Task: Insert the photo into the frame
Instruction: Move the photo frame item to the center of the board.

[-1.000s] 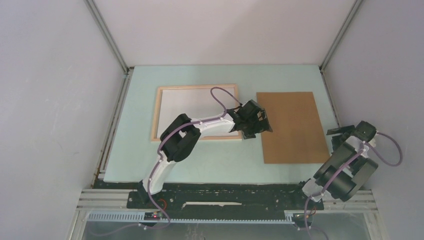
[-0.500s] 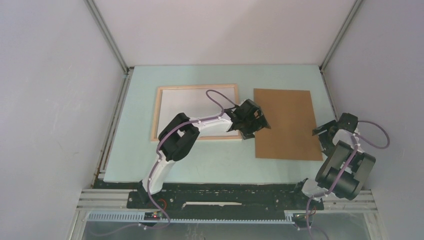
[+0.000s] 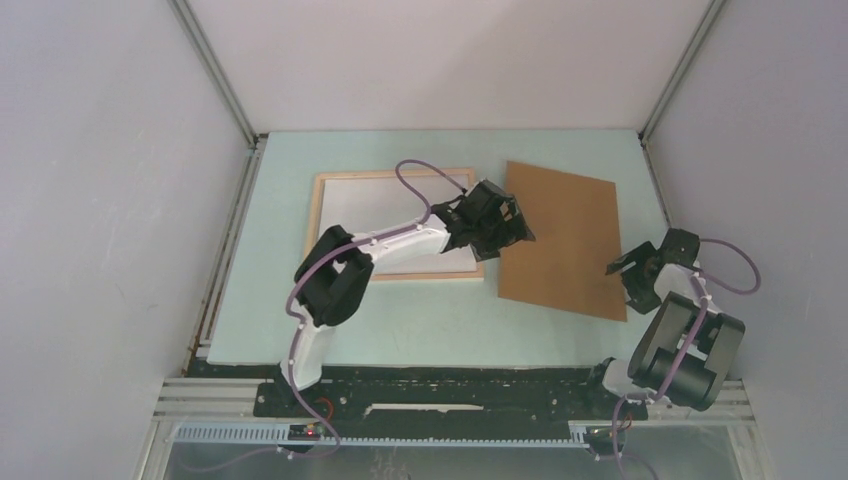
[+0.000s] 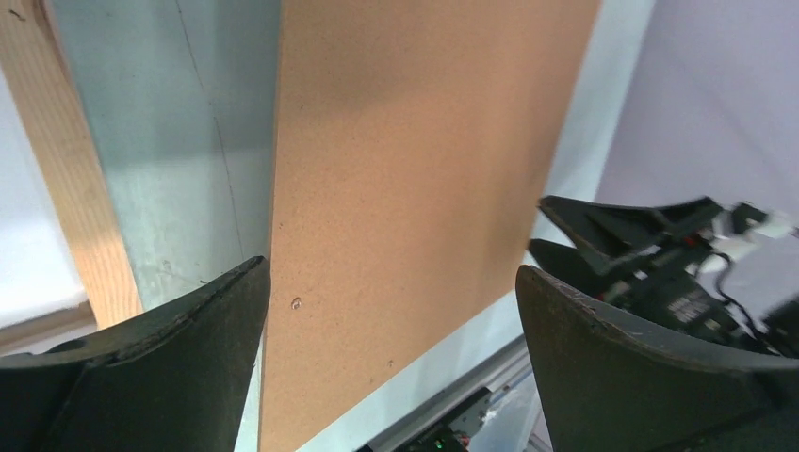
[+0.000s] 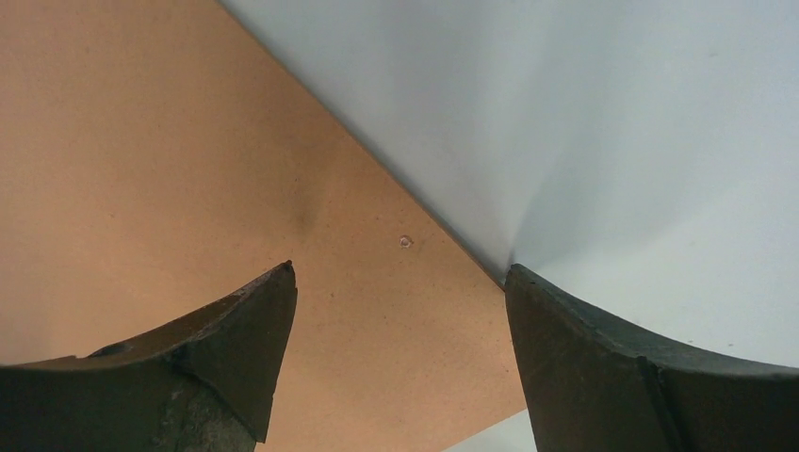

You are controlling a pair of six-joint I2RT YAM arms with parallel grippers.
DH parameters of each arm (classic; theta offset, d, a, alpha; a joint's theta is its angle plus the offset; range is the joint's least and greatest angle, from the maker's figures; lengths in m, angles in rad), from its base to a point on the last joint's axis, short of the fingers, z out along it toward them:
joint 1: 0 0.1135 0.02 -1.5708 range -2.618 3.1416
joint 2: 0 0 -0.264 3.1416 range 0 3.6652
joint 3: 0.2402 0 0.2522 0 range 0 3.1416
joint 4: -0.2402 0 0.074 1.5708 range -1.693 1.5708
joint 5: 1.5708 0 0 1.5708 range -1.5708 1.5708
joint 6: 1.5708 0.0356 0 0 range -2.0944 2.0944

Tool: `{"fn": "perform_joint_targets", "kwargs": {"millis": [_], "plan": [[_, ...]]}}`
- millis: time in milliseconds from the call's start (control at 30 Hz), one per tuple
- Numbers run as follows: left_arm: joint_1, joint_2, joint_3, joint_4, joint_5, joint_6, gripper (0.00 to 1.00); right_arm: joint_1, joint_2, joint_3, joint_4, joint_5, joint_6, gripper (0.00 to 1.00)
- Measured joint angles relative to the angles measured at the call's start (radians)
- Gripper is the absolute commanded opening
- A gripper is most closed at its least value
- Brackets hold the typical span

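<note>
Photo (image 3: 560, 240) lies brown back up, skewed, on table (image 3: 280, 320) just right of frame (image 3: 316, 225). Left gripper (image 3: 515, 232) at photo's left edge, right gripper (image 3: 622, 275) at its right edge; both released, jaws spread wide.

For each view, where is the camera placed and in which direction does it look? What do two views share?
Top external: fixed above and behind the arms, looking down on the table; both arms show, left gripper and right gripper at the photo.
Left wrist: on the left arm, facing over the photo's brown back; its own open fingers show.
Right wrist: on the right arm, looking down at the photo's edge; its own fingers show.
Shared: top external and left wrist both show the frame and right gripper.
</note>
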Motion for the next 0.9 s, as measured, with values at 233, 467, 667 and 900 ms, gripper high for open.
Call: {"fn": "perform_joint_targets", "kwargs": {"millis": [233, 467, 667, 900], "plan": [[0.014, -0.190, -0.182, 0.066, 0.003, -0.020, 1.00, 0.103, -0.011, -0.013, 0.016, -0.014, -0.015, 0.87], [0.058, -0.243, -0.393, 0.099, 0.008, -0.031, 1.00, 0.201, -0.029, -0.048, 0.067, -0.086, 0.002, 0.85], [0.092, -0.309, -0.469, 0.116, 0.009, 0.013, 0.98, 0.272, -0.029, -0.057, 0.098, -0.118, 0.020, 0.85], [0.106, -0.400, -0.568, 0.250, 0.022, 0.069, 1.00, 0.290, -0.032, -0.064, 0.107, -0.132, 0.020, 0.85]]}}
